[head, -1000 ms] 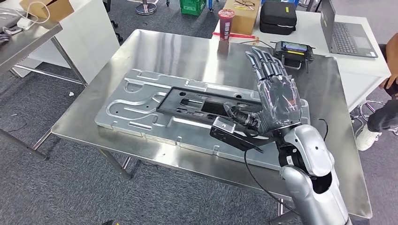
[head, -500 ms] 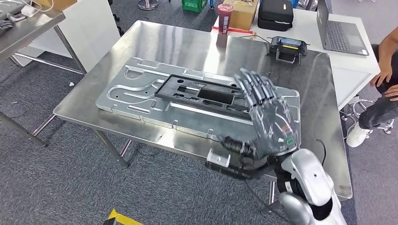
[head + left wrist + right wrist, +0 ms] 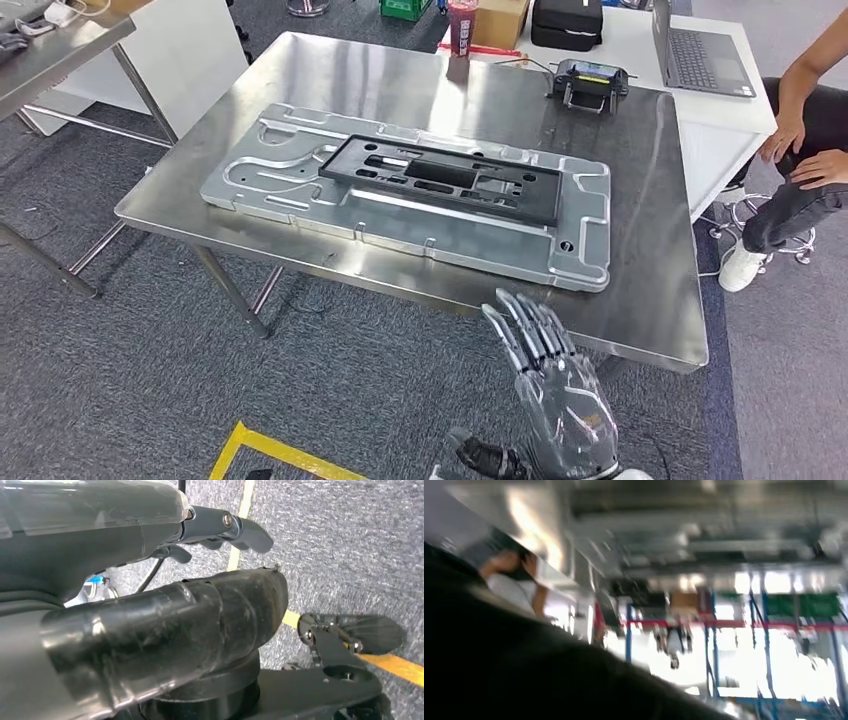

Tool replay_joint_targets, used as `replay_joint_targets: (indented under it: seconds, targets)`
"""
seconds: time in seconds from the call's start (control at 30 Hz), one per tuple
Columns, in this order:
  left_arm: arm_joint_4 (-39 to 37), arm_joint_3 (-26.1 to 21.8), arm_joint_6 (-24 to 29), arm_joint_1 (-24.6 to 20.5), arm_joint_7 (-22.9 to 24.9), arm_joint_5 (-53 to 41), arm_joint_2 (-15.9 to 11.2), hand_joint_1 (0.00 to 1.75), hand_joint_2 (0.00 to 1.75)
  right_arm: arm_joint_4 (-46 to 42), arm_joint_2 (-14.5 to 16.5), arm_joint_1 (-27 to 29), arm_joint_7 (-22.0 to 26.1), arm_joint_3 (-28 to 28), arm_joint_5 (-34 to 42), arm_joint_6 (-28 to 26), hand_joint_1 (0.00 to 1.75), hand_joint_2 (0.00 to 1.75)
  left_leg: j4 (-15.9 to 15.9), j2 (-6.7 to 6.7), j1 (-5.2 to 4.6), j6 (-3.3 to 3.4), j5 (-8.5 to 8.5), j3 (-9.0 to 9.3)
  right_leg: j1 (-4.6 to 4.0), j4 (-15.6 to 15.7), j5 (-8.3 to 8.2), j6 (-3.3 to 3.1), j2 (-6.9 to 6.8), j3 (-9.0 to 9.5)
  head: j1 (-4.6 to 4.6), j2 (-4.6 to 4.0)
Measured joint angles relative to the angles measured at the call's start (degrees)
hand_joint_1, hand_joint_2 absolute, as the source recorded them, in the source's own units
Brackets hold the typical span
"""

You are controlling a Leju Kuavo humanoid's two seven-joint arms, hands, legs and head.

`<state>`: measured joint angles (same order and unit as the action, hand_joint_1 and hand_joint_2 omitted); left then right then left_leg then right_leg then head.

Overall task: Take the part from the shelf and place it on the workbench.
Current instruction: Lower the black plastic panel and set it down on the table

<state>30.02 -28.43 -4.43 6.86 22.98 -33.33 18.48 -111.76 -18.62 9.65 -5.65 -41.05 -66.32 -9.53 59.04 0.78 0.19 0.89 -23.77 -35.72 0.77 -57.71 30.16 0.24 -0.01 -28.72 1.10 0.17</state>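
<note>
Part (image 3: 440,178) flat on plate (image 3: 590,262), workbench (image 3: 650,320) | right hand (image 3: 555,400) spread, empty | left hand (image 3: 150,605) unclear

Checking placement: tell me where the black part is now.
In the head view, the black part lies flat on the silver plate on the workbench.

The table (image 3: 640,300) is bare steel, brushed and shiny, throwing back pale glare. On it lies a cast metal plate (image 3: 590,250), duller silver, smooth with pressed grooves. On the plate sits the part (image 3: 440,180), matt black, plastic by the look. The floor (image 3: 120,380) is rough grey carpet with a strip of glossy yellow tape (image 3: 280,452) near the robot. The right hand (image 3: 560,420) has grey metallic fingers under a clear glossy film. The far right desk (image 3: 720,120) is smooth matt white.
</note>
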Motion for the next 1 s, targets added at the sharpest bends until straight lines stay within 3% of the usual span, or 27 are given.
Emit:
replay_joint_targets:
  seconds: [0.03, 0.1, 0.13, 0.17, 0.2, 0.23, 0.27, 0.33, 0.4, 0.6, 0.63, 0.7, 0.73, 0.77, 0.8, 0.83, 0.87, 0.9, 0.93, 1.0]
  targets:
    - [0.04, 0.09, -0.11, 0.1, 0.07, -0.19, -0.01, 0.0, 0.0, -0.07, -0.79, 1.1, -1.45, -0.81, 0.48, -0.4, 0.0, 0.0, 0.9, -0.07, 0.07, -0.3, -1.23, -0.43, 0.1, 0.12, -0.56, -0.65, -0.07, -0.51, 0.01, 0.0]
    - [0.14, 0.24, -0.21, 0.24, 0.2, -0.45, -0.03, 0.0, 0.0, -0.26, -2.03, 2.64, -2.96, -2.03, 0.99, -0.76, 0.0, 0.0, 5.85, -0.2, 0.3, -0.71, -6.69, -1.99, 0.2, 0.24, -1.82, -1.55, -0.17, -1.92, 0.04, 0.0]
    - [0.19, 0.31, -0.21, 0.25, 0.23, -0.56, -0.03, 0.0, 0.0, -0.36, -2.56, 3.1, -3.41, -2.46, 1.13, -0.84, 0.0, 0.0, 9.42, -0.22, 0.38, -0.84, -9.62, -2.83, 0.14, 0.21, -2.44, -1.76, -0.14, -2.74, 0.06, 0.0]
    - [0.24, 0.35, -0.22, 0.25, 0.26, -0.66, -0.03, 0.0, 0.0, -0.42, -2.93, 3.39, -3.76, -2.74, 1.23, -0.85, 0.0, 0.0, 12.83, -0.22, 0.44, -0.94, -11.47, -3.33, 0.08, 0.14, -3.1, -1.74, -0.13, -3.58, 0.07, 0.0]
    - [0.27, 0.37, -0.22, 0.25, 0.26, -0.73, -0.03, 0.0, 0.0, -0.44, -3.21, 3.53, -4.0, -2.96, 1.35, -0.83, 0.0, 0.0, 15.07, -0.22, 0.47, -0.98, -11.83, -3.2, 0.04, 0.04, -3.75, -1.67, -0.11, -4.38, 0.07, 0.0]
    - [0.32, 0.37, -0.22, 0.26, 0.27, -0.79, -0.03, 0.0, 0.0, -0.45, -3.44, 3.6, -4.17, -3.13, 1.45, -0.82, 0.0, 0.0, 15.59, -0.23, 0.48, -0.97, -10.91, -2.22, 0.01, -0.09, -4.38, -1.55, -0.1, -5.19, 0.07, 0.0]
    - [0.37, 0.38, -0.22, 0.25, 0.27, -0.8, -0.03, 0.0, 0.0, -0.46, -3.63, 3.65, -4.3, -3.24, 1.52, -0.82, 0.0, 0.0, 14.14, -0.23, 0.48, -0.88, -9.29, -0.3, 0.01, -0.29, -4.98, -1.38, -0.06, -6.0, 0.07, 0.0]
    - [0.51, 0.4, -0.22, 0.24, 0.28, -0.81, -0.03, 0.0, 0.0, -0.51, -3.85, 3.7, -4.55, -3.33, 1.76, -0.81, 0.0, 0.0, 7.43, -0.31, 0.49, -0.57, -6.98, 5.28, 0.02, -0.77, -5.92, -0.97, 0.03, -7.29, 0.07, 0.0]
    - [0.63, 0.41, -0.22, 0.24, 0.28, -0.81, -0.03, 0.0, 0.0, -0.57, -3.92, 3.73, -4.74, -3.36, 1.98, -0.81, 0.0, 0.0, 2.95, -0.4, 0.5, -0.34, -6.82, 8.67, 0.03, -1.07, -6.32, -0.73, 0.07, -7.82, 0.08, 0.0]
    - [0.78, 0.5, -0.22, 0.22, 0.26, -0.86, -0.01, 0.0, 0.0, -0.71, -4.01, 3.96, -5.26, -3.37, 2.59, -0.85, 0.0, 0.0, -0.97, -0.55, 0.2, -0.22, -8.32, 10.98, -0.22, -1.22, -6.77, -0.33, 0.06, -8.3, 0.07, 0.0]
    - [0.84, 0.56, -0.23, 0.26, -0.12, -1.08, 0.03, 0.0, 0.0, -0.72, -4.51, 4.63, -6.5, -3.45, 4.84, -1.64, 0.0, 0.0, -2.01, -0.44, 0.12, 0.41, -7.99, 10.71, -0.1, -1.53, -6.56, 0.16, 0.06, -8.69, 0.03, 0.0]
    - [0.94, 0.67, -0.13, 0.34, -1.69, -1.41, 0.09, 0.0, 0.0, -0.1, -5.73, 6.55, -9.11, -3.56, 11.76, -4.51, 0.0, 0.0, -3.23, -0.14, -0.02, 1.92, -6.52, 9.01, 0.16, -5.26, -2.73, 1.23, 0.05, -10.12, -0.06, 0.0]
    - [0.96, 0.69, 0.0, 0.38, -2.77, -1.44, 0.12, 0.0, 0.0, 0.8, -6.26, 7.74, -9.99, -3.54, 16.38, -6.56, 0.0, 0.44, -3.38, 0.07, -0.11, 2.64, -5.48, 7.87, 0.3, -8.46, 0.17, 1.66, 0.05, -10.96, -0.08, 0.0]
    - [0.97, 0.69, 0.16, 0.39, -3.57, -1.21, 0.12, 0.0, 0.0, 2.14, -6.37, 8.61, -9.56, -3.32, 20.09, -8.09, 0.0, 0.87, -3.34, 0.15, -0.23, 2.8, -4.9, 7.02, 0.29, -12.03, 2.39, 1.75, 0.05, -11.54, -0.08, 0.0]
    - [0.97, 0.7, 0.35, 0.4, -4.17, -0.87, 0.12, 0.0, 0.0, 3.95, -6.3, 9.44, -8.37, -2.85, 23.86, -9.18, 0.0, 1.31, -3.27, 0.11, -0.37, 2.82, -4.35, 6.27, 0.25, -14.68, 2.78, 1.74, 0.05, -11.66, -0.08, 0.0]
    - [0.97, 0.73, 0.55, 0.41, -4.58, -0.4, 0.12, 0.0, 0.0, 6.67, -5.87, 10.21, -6.15, -1.86, 27.78, -9.63, 0.0, 1.75, -3.16, -0.02, -0.51, 2.78, -3.86, 5.59, 0.14, -15.91, 1.72, 1.58, 0.07, -11.09, -0.08, 0.0]
    - [0.97, 0.81, 0.79, 0.41, -4.89, 0.27, 0.13, 0.0, 0.0, 10.33, -4.96, 10.85, -2.97, -0.17, 31.06, -9.28, 0.0, 1.75, -3.03, -0.27, -0.65, 2.7, -3.38, 5.0, -0.07, -15.25, -0.12, 1.25, 0.17, -9.61, -0.09, 0.0]
    - [0.96, 1.01, 1.11, 0.41, -5.18, 1.17, 0.15, 0.0, 0.0, 15.15, -3.56, 11.09, 1.18, 2.31, 33.3, -8.39, 0.0, 1.75, -2.93, -0.66, -0.76, 2.61, -2.95, 4.55, -0.37, -12.6, -1.84, 0.69, 0.59, -7.11, -0.09, 0.0]
    - [0.95, 1.26, 1.47, 0.38, -5.45, 2.19, 0.21, 0.0, 0.0, 20.69, -1.9, 10.68, 5.62, 5.33, 34.45, -7.42, 0.0, 1.75, -2.87, -0.94, -0.71, 2.52, -2.55, 4.19, -0.69, -8.6, -2.47, -0.2, 1.65, -4.11, -0.08, 0.0]
    - [0.85, 2.46, 2.42, 0.21, -5.97, 4.95, 0.34, 0.0, 0.87, 36.44, 1.9, 7.69, 14.04, 15.09, 33.4, -6.41, 0.0, 1.75, -2.79, -1.58, -0.6, 2.2, -1.71, 3.62, -1.12, -0.73, -1.63, -1.57, 3.56, 0.96, -0.02, 0.0]
